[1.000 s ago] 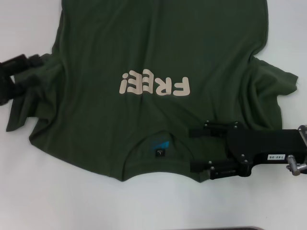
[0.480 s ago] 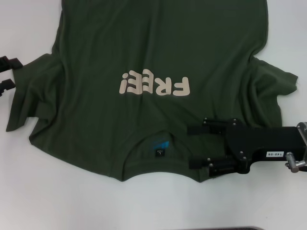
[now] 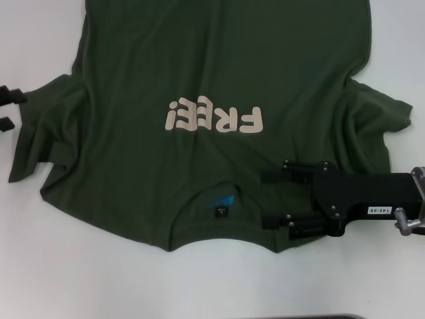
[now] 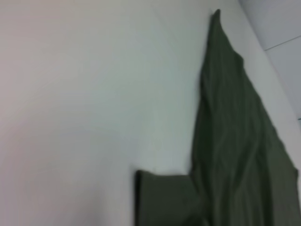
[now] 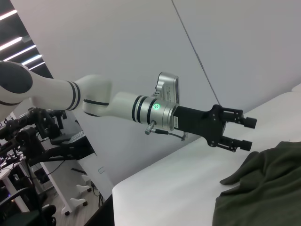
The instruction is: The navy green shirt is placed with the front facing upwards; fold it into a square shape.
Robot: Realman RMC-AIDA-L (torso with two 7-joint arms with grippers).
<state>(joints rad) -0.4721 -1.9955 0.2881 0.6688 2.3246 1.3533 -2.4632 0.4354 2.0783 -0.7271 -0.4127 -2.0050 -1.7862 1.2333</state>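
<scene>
Spread front-up on a white table (image 3: 80, 279): the navy green shirt (image 3: 219, 73), cream lettering (image 3: 214, 118) across the chest, blue label (image 3: 222, 201) inside the neck. Rumpled at both sleeves. Right gripper (image 3: 264, 199) above the shoulder beside the collar, fingers parted. Left gripper (image 3: 8, 109) at the frame's left edge, just off the left sleeve, fingers apart.

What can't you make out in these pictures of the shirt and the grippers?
- Shirt hem: cut off by the head view's top edge.
- Neck label text: too small to read.
- Right gripper: hides the shoulder cloth under it.
- Left gripper: only fingertips show at the head view's edge; the right wrist view shows it open.
</scene>
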